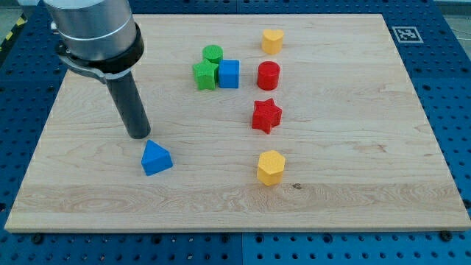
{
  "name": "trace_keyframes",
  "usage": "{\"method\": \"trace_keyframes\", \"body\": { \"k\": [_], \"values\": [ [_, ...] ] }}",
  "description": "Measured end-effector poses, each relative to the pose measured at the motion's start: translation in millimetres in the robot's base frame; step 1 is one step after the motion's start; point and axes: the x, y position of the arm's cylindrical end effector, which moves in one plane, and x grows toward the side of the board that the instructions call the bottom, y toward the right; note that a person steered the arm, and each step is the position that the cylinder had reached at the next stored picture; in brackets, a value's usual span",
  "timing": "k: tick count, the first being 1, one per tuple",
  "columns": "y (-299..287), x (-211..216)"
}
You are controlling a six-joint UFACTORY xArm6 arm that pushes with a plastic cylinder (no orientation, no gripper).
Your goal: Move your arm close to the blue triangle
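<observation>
The blue triangle lies on the wooden board, left of centre and toward the view's bottom. My tip is the lower end of the dark rod, coming down from the view's top left. It rests just above and slightly left of the blue triangle, with a small gap between them.
A green cylinder, a green star-like block and a blue cube cluster near the top centre. A red cylinder, a red star, a yellow block at the top and a yellow hexagon stand to the right.
</observation>
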Motion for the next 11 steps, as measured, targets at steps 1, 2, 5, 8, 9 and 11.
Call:
{"method": "trace_keyframes", "body": {
  "k": [1,2,5,8,9,11],
  "values": [
    [-9.6,0.1],
    [-26.0,3.3],
    [-69.5,7.0],
    [-63.9,44.4],
    [-52.3,44.4],
    [-20.5,41.0]
  ]
}}
